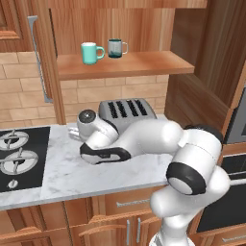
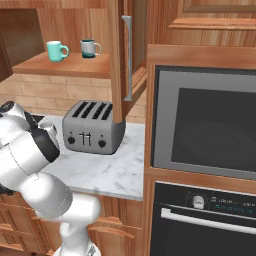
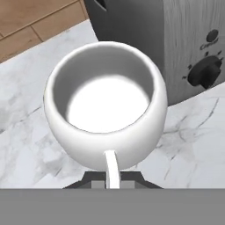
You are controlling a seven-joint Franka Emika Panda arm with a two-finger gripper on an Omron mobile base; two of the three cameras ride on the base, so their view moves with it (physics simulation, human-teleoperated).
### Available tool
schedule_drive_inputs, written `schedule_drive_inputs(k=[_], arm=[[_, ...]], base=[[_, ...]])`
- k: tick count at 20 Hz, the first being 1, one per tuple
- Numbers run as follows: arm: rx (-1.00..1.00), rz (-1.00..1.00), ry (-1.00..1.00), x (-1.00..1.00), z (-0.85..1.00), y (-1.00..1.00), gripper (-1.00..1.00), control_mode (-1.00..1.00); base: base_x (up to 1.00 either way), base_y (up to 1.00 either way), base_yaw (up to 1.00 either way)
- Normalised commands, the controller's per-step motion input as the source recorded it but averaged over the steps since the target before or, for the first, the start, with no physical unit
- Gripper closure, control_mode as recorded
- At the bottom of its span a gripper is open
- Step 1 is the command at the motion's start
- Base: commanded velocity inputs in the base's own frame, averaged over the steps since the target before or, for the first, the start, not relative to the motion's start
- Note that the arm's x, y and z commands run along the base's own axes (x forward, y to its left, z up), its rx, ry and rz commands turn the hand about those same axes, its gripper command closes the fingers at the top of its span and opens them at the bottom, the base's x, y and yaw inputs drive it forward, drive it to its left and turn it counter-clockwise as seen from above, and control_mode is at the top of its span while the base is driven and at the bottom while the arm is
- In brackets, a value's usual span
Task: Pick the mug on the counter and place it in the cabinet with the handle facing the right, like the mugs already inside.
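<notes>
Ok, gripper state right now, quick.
Gripper: shut, fingers closed on the handle of the white mug, which sits on the counter beside the toaster.

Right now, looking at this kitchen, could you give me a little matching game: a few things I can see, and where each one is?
Things:
1. white mug
2. teal mug
3. toaster
4. gripper

Places or states:
A. on the cabinet shelf, beside a grey mug
B. shut on a handle
C. on the counter, beside the toaster
D. on the counter, under the open cabinet door

Pairs: 1-C, 2-A, 3-D, 4-B
</notes>
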Motion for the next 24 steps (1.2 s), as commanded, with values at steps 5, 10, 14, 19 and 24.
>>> schedule_drive_inputs(k=[5, 10, 14, 19, 24], arm=[[0.0, 0.0, 0.03, -0.04, 0.39, -0.01, 1.0, -1.0], [0.0, 0.09, 0.01, -0.22, 0.26, -0.09, 1.0, -1.0], [0.0, 0.23, 0.0, -0.22, 0.28, -0.16, 1.0, -1.0], [-0.02, 0.28, 0.0, -0.25, 0.23, -0.29, 1.0, -1.0], [-0.08, 0.26, 0.0, -0.4, 0.25, -0.23, 1.0, -1.0]], base=[[0.0, 0.0, 0.0], [0.0, 0.0, 0.0], [0.0, 0.0, 0.0], [0.0, 0.0, 0.0], [0.0, 0.0, 0.0]])
